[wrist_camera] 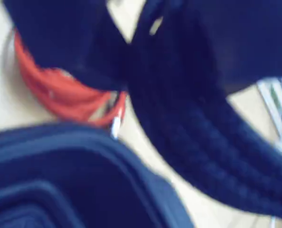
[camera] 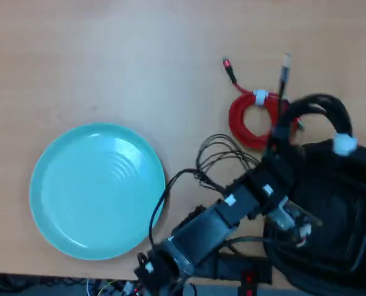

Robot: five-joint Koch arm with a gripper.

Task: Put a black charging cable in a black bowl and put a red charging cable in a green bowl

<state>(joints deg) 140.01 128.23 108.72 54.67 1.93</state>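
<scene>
My gripper [camera: 280, 137] is shut on the black charging cable [camera: 321, 105]. The cable's coil arcs over the far edge of the black bowl [camera: 337, 246], and its white tie band sits at the right. In the blurred wrist view the black cable [wrist_camera: 202, 142] sweeps down to the right from the gripper [wrist_camera: 141, 28]. The black bowl's rim [wrist_camera: 60, 142] fills the lower left of that view. The red charging cable [camera: 248, 123] lies coiled on the table just left of the gripper, and it shows in the wrist view [wrist_camera: 60, 92] beyond the bowl. The green bowl [camera: 97, 191] sits empty at the left.
The arm's body and loose wires [camera: 223, 157] lie between the two bowls. The table's near edge runs along the bottom of the overhead view. A white object with green marks [wrist_camera: 276, 104] shows at the wrist view's right edge.
</scene>
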